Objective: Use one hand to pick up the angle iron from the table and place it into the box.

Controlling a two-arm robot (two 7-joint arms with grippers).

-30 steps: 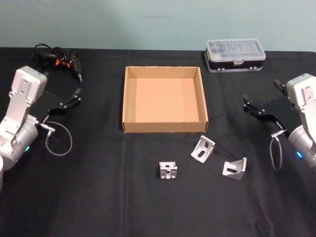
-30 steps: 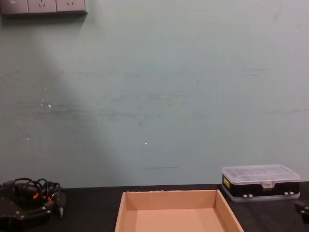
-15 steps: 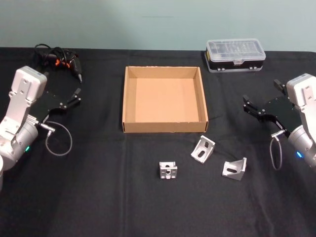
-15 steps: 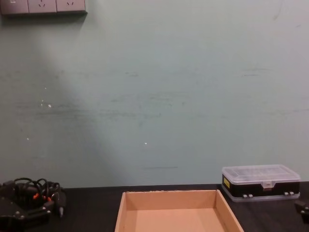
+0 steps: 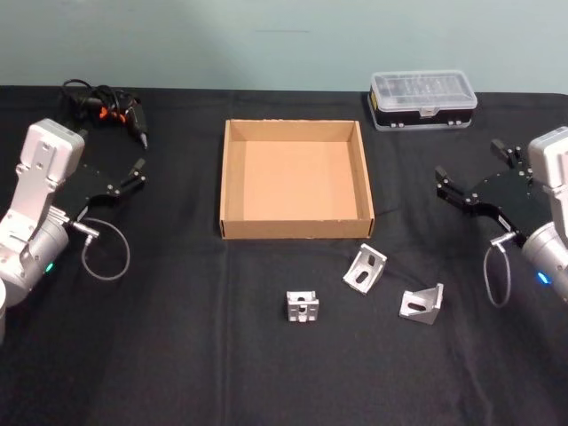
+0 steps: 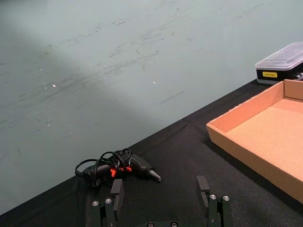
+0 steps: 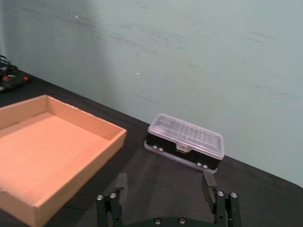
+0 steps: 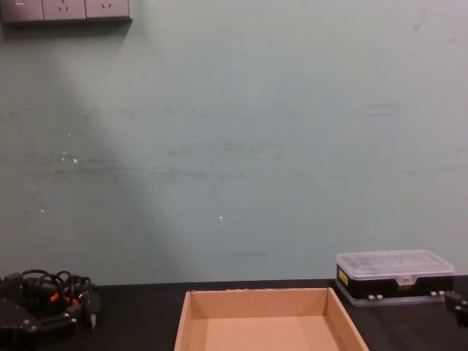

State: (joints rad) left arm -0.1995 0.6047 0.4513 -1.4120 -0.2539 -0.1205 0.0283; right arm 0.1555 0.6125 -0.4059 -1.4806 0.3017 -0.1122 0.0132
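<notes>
Three silver angle irons lie on the black table in front of the box: one at the left, one in the middle, one at the right. The tan cardboard box sits empty at the table's centre; its wall also appears in the left wrist view and the right wrist view. My left gripper hovers open at the far left, well away from the angle irons. Open and holding nothing, my right gripper hangs at the far right, behind the right angle iron.
A clear-lidded plastic case with a black base stands behind the box to the right. A black corded tool with orange marks lies at the back left. Grey cable loops hang from both wrists. A pale green wall rises behind the table.
My right arm has shifted slightly outward to the right and its gripper has risen a little. The left arm, box and angle irons have not moved.
</notes>
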